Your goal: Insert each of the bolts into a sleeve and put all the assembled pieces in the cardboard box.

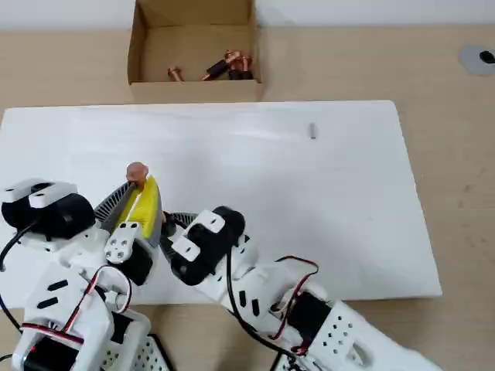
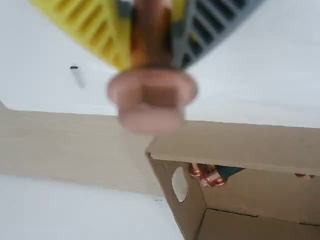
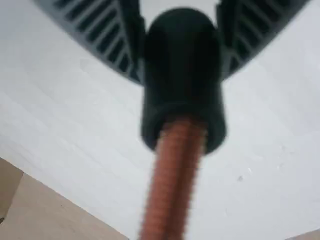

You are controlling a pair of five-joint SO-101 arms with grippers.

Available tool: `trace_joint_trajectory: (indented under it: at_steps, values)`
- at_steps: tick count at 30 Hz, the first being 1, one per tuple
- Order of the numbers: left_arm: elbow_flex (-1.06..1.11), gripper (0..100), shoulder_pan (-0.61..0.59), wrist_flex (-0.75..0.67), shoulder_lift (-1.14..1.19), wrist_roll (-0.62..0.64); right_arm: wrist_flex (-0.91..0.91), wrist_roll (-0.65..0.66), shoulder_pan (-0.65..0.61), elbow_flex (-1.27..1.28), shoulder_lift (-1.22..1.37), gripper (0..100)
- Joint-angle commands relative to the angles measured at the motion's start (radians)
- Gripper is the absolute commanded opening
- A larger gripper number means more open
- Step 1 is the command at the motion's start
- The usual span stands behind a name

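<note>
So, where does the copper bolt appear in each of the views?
High view: bolt head left of centre, in the left hand.
Left wrist view: head sticking out between yellow and grey fingers.
Right wrist view: apparently its threaded shank, leaving the black sleeve.
Shared landmark: the white board.

We look down on a light wooden table (image 1: 456, 154) filling the frame, a large white sheet (image 1: 309, 216) laid across its middle, a grey round disc (image 1: 478, 58) at the upper right edge, soft even light

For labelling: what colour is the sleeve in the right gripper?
Black sleeve; clearest in the right wrist view.
</note>
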Motion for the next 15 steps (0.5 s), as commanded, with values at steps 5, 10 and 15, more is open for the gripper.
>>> trace_joint_trajectory:
  at_steps: [5, 10, 15]
  values:
    - [-0.011, 1, -0.015, -0.02, -0.001, 0.0, -0.029, -0.009, 0.013, -0.007, -0.019, 1.0]
    - [-0.038, 1, -0.026, -0.078, -0.001, 0.006, -0.029, -0.009, 0.012, -0.012, -0.019, 1.0]
    - [-0.035, 1, -0.028, -0.115, -0.001, 0.006, -0.029, -0.009, 0.012, -0.013, -0.019, 1.0]
